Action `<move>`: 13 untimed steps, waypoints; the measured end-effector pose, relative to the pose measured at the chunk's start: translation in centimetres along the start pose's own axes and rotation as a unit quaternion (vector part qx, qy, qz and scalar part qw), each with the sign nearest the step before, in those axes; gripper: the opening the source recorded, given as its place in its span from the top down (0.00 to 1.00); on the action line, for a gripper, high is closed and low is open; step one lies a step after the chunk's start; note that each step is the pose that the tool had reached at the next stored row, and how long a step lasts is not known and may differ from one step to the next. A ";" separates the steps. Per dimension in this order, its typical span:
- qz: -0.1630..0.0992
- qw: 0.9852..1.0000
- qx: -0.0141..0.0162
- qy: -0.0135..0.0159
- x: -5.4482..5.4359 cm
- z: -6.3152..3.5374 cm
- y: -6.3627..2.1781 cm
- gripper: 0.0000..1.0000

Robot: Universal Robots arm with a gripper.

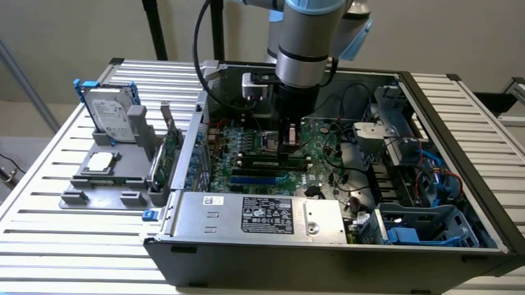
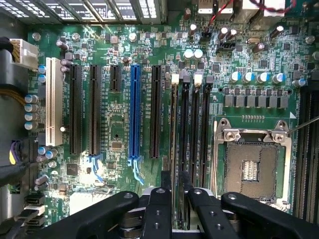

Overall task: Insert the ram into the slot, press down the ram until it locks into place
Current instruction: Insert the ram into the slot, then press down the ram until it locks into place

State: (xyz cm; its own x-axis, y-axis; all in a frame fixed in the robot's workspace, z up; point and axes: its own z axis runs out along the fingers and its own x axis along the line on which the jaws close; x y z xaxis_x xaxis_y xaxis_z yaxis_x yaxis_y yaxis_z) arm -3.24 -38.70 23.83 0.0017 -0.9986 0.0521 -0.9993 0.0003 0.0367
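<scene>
The ram (image 1: 267,161) is a thin green stick with black chips, standing on edge in a memory slot of the motherboard (image 1: 246,138) inside the open computer case. My gripper (image 1: 288,150) reaches straight down onto its end nearer the exterior view's right. In the wrist view the ram (image 2: 173,134) shows edge-on in the memory slot closest to the black expansion slots. My gripper (image 2: 175,185) has its black fingers (image 2: 158,206) close together on either side of the stick's near end, shut on it. The three neighbouring memory slots (image 2: 194,129) hold nothing.
A grey fixture (image 1: 107,184) at the exterior view's left carries a hard drive (image 1: 110,117), a processor chip (image 1: 100,161) and a wider green expansion card (image 1: 168,153). The power supply (image 1: 254,212), cables (image 1: 353,147) and drive cage (image 1: 418,221) crowd the case. An open processor socket (image 2: 251,164) lies beside the memory slots.
</scene>
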 end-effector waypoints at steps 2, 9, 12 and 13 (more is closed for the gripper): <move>0.000 1.000 0.000 -0.001 0.0 -0.33 0.32 0.79; 0.000 1.000 0.000 -0.002 0.0 -0.50 0.66 0.89; 0.000 1.000 0.000 -0.002 0.0 -0.50 0.67 0.89; 0.000 1.000 0.000 -0.002 0.0 -0.50 0.67 0.89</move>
State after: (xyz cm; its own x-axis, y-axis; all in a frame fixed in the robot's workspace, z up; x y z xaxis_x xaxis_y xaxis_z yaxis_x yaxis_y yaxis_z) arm -3.88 -38.71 24.36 0.0017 -0.9988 0.0484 -0.9993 0.0001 0.0366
